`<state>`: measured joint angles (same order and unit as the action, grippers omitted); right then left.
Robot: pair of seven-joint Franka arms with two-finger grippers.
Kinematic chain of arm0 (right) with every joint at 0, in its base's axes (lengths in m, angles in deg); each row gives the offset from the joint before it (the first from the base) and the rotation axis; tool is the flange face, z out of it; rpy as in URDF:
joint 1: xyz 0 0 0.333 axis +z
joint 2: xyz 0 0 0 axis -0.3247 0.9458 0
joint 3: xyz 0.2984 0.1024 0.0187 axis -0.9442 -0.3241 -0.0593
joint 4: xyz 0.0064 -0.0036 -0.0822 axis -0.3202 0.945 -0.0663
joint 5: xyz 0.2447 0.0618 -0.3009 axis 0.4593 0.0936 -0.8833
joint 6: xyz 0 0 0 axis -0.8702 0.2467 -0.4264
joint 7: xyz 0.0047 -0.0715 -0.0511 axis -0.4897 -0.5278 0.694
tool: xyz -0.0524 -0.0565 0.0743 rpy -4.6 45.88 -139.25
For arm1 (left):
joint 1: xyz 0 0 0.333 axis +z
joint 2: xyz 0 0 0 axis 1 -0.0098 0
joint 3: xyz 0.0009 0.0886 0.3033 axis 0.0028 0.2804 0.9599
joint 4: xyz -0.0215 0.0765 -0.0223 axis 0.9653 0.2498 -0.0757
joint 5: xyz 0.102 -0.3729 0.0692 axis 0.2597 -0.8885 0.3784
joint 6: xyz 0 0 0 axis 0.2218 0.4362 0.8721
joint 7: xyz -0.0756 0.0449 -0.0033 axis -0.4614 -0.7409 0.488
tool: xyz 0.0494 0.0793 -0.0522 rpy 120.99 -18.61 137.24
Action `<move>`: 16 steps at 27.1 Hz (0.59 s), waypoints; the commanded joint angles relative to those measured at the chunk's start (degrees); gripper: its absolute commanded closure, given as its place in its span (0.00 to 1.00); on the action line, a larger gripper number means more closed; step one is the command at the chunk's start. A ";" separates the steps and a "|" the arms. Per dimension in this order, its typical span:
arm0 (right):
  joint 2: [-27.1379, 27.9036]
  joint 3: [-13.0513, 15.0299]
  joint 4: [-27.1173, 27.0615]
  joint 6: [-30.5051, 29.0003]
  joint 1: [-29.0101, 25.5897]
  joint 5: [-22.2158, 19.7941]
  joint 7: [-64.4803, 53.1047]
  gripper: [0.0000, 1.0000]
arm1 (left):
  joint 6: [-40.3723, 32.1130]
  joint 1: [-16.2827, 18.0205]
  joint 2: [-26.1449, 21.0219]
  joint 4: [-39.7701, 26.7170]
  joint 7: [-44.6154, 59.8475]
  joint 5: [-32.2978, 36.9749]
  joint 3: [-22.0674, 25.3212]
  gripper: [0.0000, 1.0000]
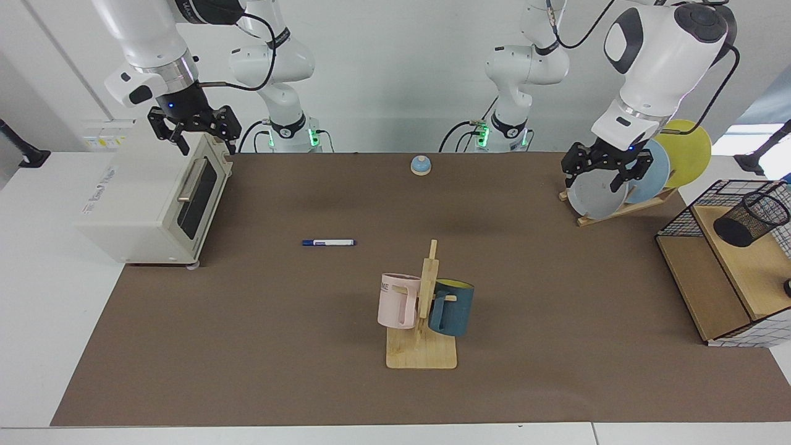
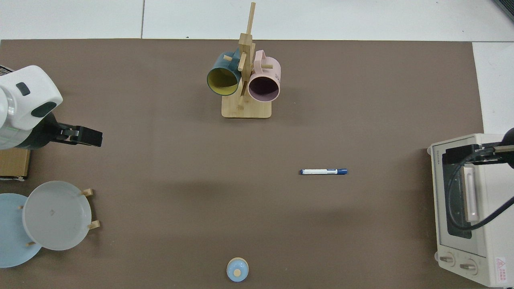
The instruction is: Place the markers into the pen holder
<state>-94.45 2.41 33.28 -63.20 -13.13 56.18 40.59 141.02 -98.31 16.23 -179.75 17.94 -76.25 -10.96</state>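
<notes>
The marker (image 1: 328,243) (image 2: 323,171), white with a dark blue cap and blue end, lies flat on the brown mat left of centre in the facing view. At that view's far right the pen holder (image 1: 751,219), a black mesh cup, stands upright on a wooden shelf with wire-grid sides. My right gripper (image 1: 208,147) (image 2: 461,154) hovers open over the toaster oven's top, well away from the marker. Over by the plate rack, my left gripper (image 1: 592,183) (image 2: 86,137) also hangs open and holds nothing.
A white toaster oven (image 1: 154,210) stands at the facing view's left. A wooden mug tree (image 1: 423,346) carries a pink mug (image 1: 398,301) and a blue mug (image 1: 452,309). Plates (image 1: 596,194) stand in a rack; the pen holder (image 1: 680,216) sits on a wooden shelf; a small blue bell (image 1: 421,165) is at the back.
</notes>
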 commanded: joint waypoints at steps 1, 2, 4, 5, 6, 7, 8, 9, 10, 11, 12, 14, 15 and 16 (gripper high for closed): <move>-0.49 0.10 0.96 -1.45 -0.10 0.95 -0.44 0.00 | 1.19 -0.89 1.11 -1.65 0.92 0.70 0.47 0.00; -0.49 0.11 1.05 -1.45 -0.10 0.95 -0.35 0.00 | 1.28 -0.89 1.11 -1.65 0.92 0.70 0.47 0.00; -0.49 0.10 0.96 -1.36 -0.10 0.95 -0.26 0.00 | 1.28 -0.89 1.11 -1.65 0.92 0.70 0.47 0.00; -0.49 0.11 0.96 -1.36 -0.19 0.95 -0.35 0.00 | 1.19 -0.89 1.11 -1.65 0.83 0.70 0.47 0.00; -0.49 0.11 0.96 -1.36 -0.19 0.95 -0.35 0.00 | 1.19 -0.89 1.11 -1.65 0.83 0.70 0.47 0.00; -0.49 0.11 0.96 -1.36 -0.19 0.95 -0.35 0.00 | 1.19 -0.89 1.11 -1.65 0.83 0.70 0.47 0.00; -0.49 0.11 0.88 -1.36 -0.19 0.95 -0.26 0.00 | 1.28 -0.89 1.11 -1.65 0.83 0.70 0.47 0.00; -0.49 0.11 0.87 -1.36 -0.19 0.95 -0.35 0.00 | 1.28 -0.89 1.11 -1.65 0.83 0.70 0.47 0.00; -0.67 0.11 0.79 -1.36 -0.19 0.95 -0.35 0.00 | 1.28 -0.89 1.11 -1.65 0.74 0.70 0.47 0.00; -0.93 0.19 0.79 -1.36 -0.28 0.86 -0.44 0.00 | 1.28 -0.89 1.11 -1.65 0.65 0.70 0.47 0.00; -1.02 0.19 0.79 -1.36 -0.45 0.86 -0.44 0.00 | 1.28 -0.89 1.11 -1.65 0.65 0.70 0.47 0.00; -1.02 0.37 0.70 -1.36 -0.80 0.78 -0.44 0.00 | 1.28 -0.89 1.11 -1.74 0.57 0.70 0.47 0.00; -1.02 0.54 0.70 -1.36 -0.89 0.78 -0.35 0.00 | 1.28 -0.89 1.11 -1.74 0.57 0.70 0.47 0.00; -1.11 0.72 0.70 -0.92 -0.89 0.86 -0.35 0.00 | 1.28 -0.89 1.11 -1.83 0.48 0.70 0.47 0.00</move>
<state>-94.52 2.63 33.20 -63.28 -13.25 56.18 40.58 141.02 -98.31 16.23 -179.79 17.94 -76.25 -10.99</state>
